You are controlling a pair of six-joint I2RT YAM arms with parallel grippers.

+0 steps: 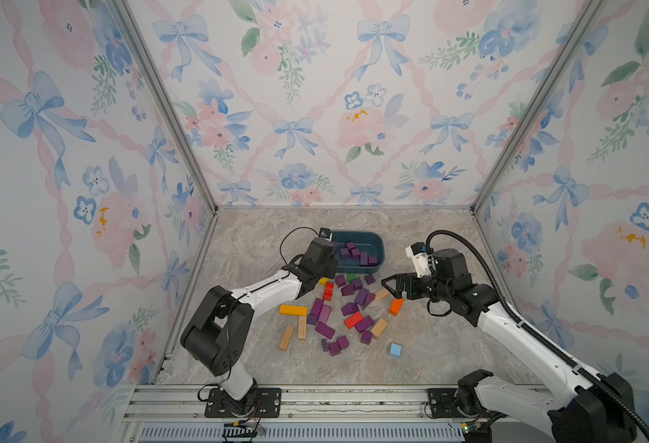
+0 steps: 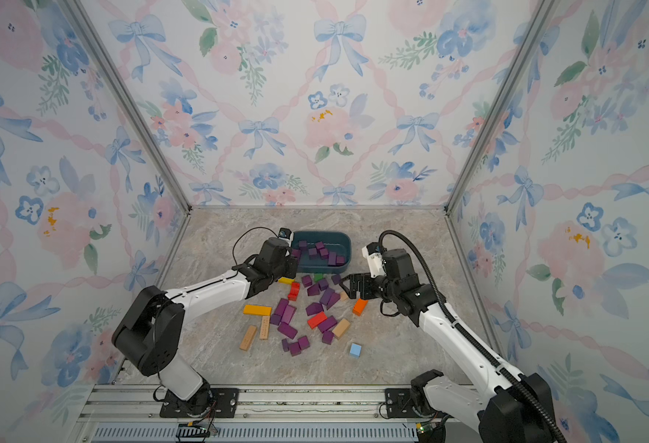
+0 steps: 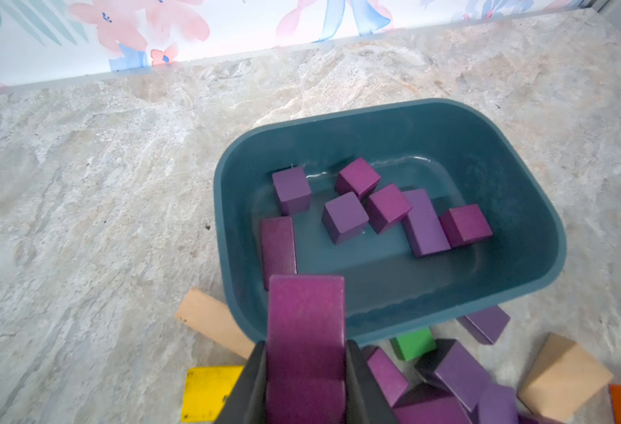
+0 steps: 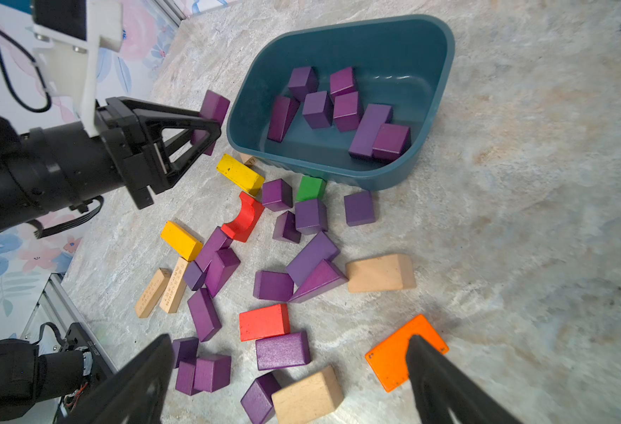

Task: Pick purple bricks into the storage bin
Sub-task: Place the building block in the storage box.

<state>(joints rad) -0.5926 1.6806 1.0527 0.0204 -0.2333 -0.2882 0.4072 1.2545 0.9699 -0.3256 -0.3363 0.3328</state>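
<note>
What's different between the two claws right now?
The left gripper is shut on a purple brick; the right gripper is open and empty. The left is at the bin's rim; the right hangs over the loose blocks on the table. Both have black fingers.

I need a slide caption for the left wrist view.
Left gripper holds a purple brick beside the storage bin; seven purple bricks lie inside.
</note>
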